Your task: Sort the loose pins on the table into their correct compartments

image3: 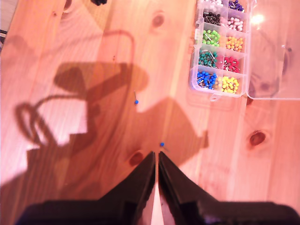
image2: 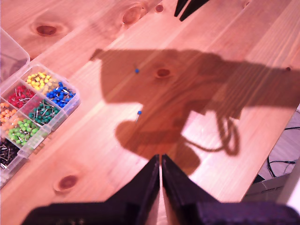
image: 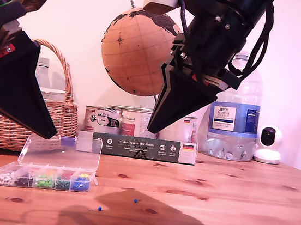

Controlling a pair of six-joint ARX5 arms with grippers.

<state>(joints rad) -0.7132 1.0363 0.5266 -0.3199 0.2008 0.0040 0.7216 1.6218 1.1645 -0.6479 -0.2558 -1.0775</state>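
Pine table carries a clear box of compartments at the exterior view's left, lid open. Two blue pins lie loose on the wood near the box, one beyond the other. Both black tools, first tool and second tool, hang above, closed and empty.

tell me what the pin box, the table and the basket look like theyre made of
The pin box looks like clear, glossy plastic: the coloured pins show through its walls and its open lid is see-through. The table looks like light, smooth softwood, with visible grain and dark knots. The basket looks like woven wicker or cane, tan and matt, with an arched handle.
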